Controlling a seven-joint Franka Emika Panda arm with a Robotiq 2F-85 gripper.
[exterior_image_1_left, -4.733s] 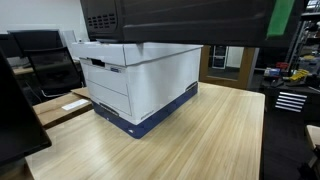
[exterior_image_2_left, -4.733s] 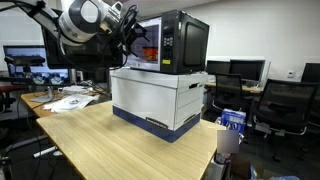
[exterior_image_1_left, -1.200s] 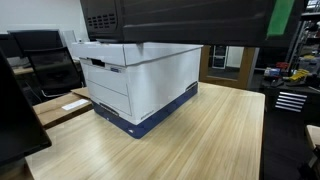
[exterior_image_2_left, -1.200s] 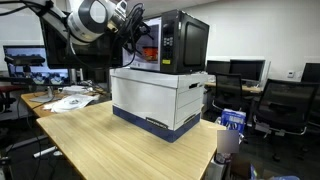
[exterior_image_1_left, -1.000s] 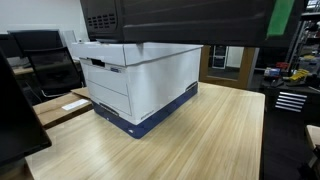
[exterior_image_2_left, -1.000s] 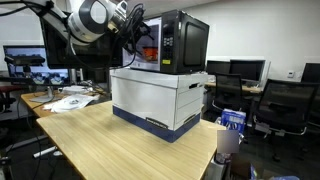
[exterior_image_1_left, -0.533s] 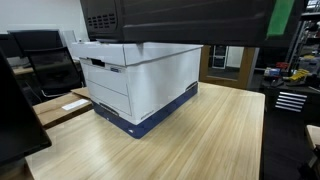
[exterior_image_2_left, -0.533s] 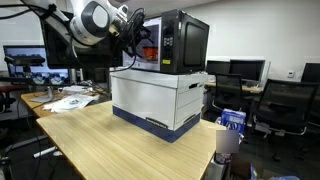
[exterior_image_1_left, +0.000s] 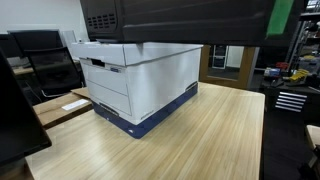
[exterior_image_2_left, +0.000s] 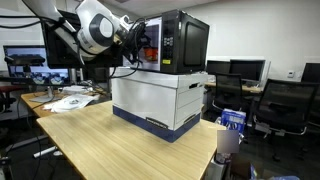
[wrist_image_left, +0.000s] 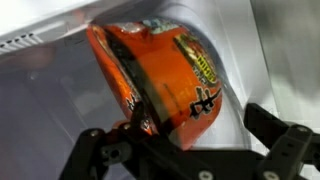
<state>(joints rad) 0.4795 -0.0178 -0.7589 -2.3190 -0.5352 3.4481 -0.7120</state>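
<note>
An orange instant-noodle bowl (wrist_image_left: 160, 75) with a printed lid fills the wrist view, tilted on its side against the pale inside of the microwave (exterior_image_2_left: 185, 40). My gripper (wrist_image_left: 180, 130) is open just in front of it, straddling its lower end. The left finger (wrist_image_left: 100, 150) sits close against the bowl, and the right finger (wrist_image_left: 280, 135) stands apart from it. In an exterior view the gripper (exterior_image_2_left: 141, 40) reaches into the microwave's open front. The microwave (exterior_image_1_left: 180, 20) sits on a white storage box (exterior_image_2_left: 160, 95).
The white box (exterior_image_1_left: 140, 85) with a blue base stands on a wooden table (exterior_image_1_left: 200, 140). Papers (exterior_image_2_left: 65, 100) lie at the table's far end. Office chairs (exterior_image_2_left: 290, 105), monitors (exterior_image_2_left: 25, 58) and a black chair (exterior_image_1_left: 50, 65) surround the table.
The arm has pushed forward toward the microwave opening, and its wrist sits lower and nearer the box than a second ago. The jaws stayed open.
</note>
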